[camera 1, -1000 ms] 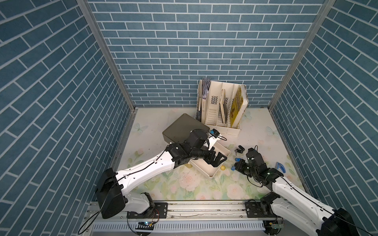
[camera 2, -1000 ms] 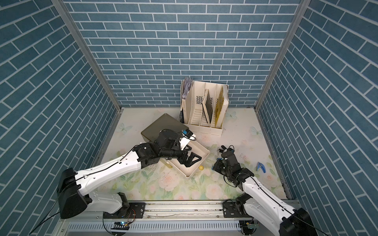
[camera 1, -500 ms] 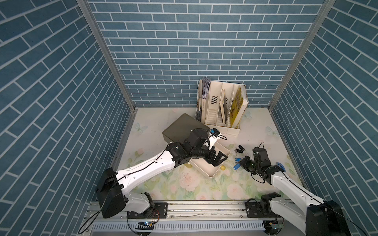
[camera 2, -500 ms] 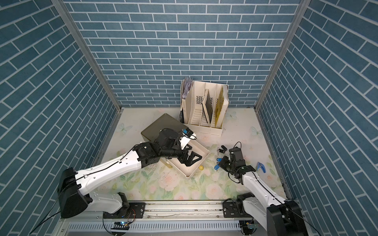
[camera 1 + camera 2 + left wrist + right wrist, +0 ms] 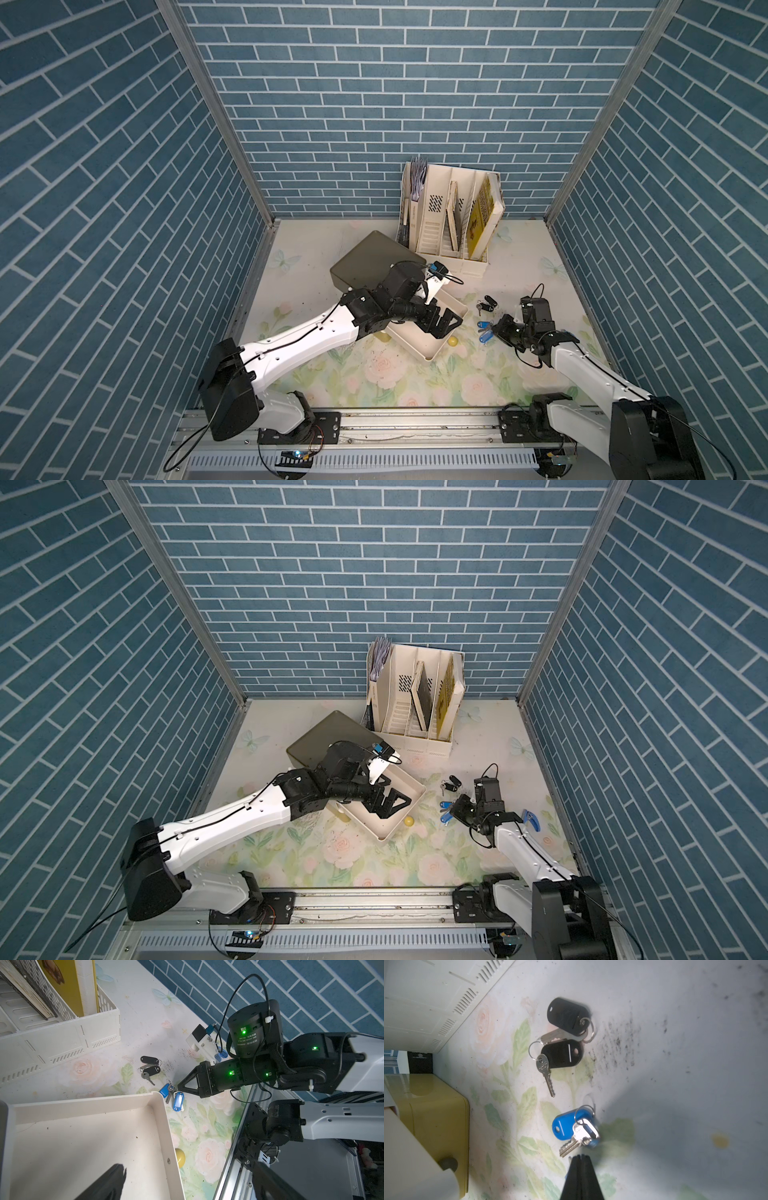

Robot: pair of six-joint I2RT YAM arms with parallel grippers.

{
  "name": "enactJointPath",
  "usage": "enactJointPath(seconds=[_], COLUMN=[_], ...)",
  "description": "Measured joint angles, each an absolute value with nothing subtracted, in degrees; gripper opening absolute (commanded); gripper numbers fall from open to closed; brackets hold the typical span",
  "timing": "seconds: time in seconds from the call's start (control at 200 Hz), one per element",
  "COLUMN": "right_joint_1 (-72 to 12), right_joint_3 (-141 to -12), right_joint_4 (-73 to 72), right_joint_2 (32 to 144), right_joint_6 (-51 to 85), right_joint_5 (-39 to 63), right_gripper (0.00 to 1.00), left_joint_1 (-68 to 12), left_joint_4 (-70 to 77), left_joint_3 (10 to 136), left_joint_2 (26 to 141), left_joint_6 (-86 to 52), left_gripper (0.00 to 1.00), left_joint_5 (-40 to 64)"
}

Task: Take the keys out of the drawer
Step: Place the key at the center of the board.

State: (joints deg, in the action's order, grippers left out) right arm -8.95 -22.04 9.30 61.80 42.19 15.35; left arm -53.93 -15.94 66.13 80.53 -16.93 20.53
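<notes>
While the drawer (image 5: 415, 345) stands pulled out of its olive cabinet (image 5: 370, 266) with its visible floor bare, I judge the job mostly done. The left gripper (image 5: 444, 327) hangs well above the drawer, jaws wide and empty, and hides a patch I can't check.

The two bunches of keys I can find lie out on the flowered mat (image 5: 374, 374), between the drawer and the right arm.

Right gripper (image 5: 179, 1089): jaws pressed flat together, tip touching the blue-tagged bunch (image 5: 571, 1128). I can't tell whether a thin ring is nipped or the tip merely rests there. The black-fob bunch (image 5: 562, 1043) lies just beyond, apart from the blue one.

Handling, my estimate: light, rigid, not fragile, but loose-jointed, so parts will swing and slide on their rings. The bare metal blades are likely slick and lie flat. Best purchase is a plastic tag by its edges, or the split ring (image 5: 583, 1106) where it stands proud of the mat.
</notes>
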Motion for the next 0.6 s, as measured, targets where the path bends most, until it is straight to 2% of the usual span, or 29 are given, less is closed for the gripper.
enactJointPath(seconds=[0.195, 0.495, 0.6], right_joint_1=[-8.0, -7.6, -7.5], right_joint_3=[-22.2, -23.9, -24.4], right_joint_4=[8.7, 8.3, 8.6], right_joint_2=[63.6, 64.4, 64.4], right_joint_6=[41.4, 39.8, 39.5], right_joint_5=[16.4, 17.2, 17.3], right_gripper=[0.00, 0.24, 0.26], left_joint_1=[-53.9, -53.9, -53.9], left_joint_4=[-16.0, -16.0, -16.0], left_joint_3=[66.2, 66.2, 66.2], left_joint_2=[81.1, 81.1, 81.1], left_joint_6=[-16.9, -16.9, -16.9], left_gripper=[1.00, 1.00, 1.00], left_joint_5=[20.5, 20.5, 20.4])
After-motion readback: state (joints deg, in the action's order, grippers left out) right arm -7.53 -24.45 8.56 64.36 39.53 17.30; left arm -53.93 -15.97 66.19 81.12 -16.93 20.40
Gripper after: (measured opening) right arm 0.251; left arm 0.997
